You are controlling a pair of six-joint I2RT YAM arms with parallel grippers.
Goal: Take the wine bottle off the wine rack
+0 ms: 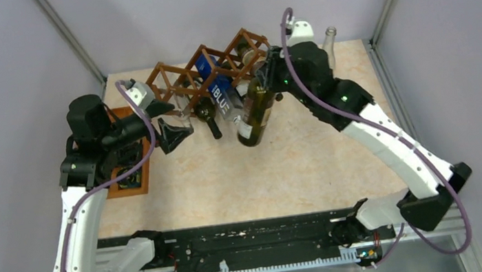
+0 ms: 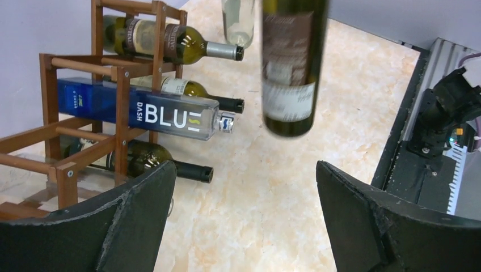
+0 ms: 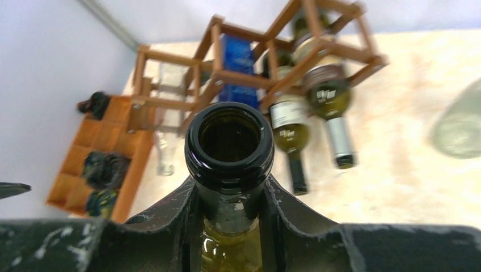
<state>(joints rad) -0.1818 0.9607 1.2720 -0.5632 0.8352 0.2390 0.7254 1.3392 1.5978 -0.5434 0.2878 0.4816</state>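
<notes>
Right gripper (image 3: 230, 198) is clamped on the neck of the wine bottle (image 1: 254, 110), fingers pinched in just under the lip. That's the only contact it has. The bottle is already out of the wine rack (image 2: 79, 66) and hangs base-down in the air over the table (image 1: 311, 162), just in front of the rack's right-hand cells.

My main worry is the grip. A smooth glass neck with the whole body hanging below it means any quick wrist move could start it swinging or twisting in the fingers. The lip would probably catch it if it slides, but I wouldn't bet on that.

Second worry is the neighbours. The blue bottle (image 2: 147, 113) and a few green ones have their necks poking out toward the hanging bottle, and they're close. If it swings back or the arm moves sideways, it could clip one and drag it out of its cell.

Left gripper (image 2: 244, 221) is wide open and holding nothing, parked near the rack's left end. So nothing supports the bottle from below, and nothing steadies the rack if it gets bumped.

There's also a clear bottle (image 1: 329, 42) standing upright right behind the right arm. A careless retreat could knock it over. And if the base lands tilted, the bottle probably tips on release.
</notes>
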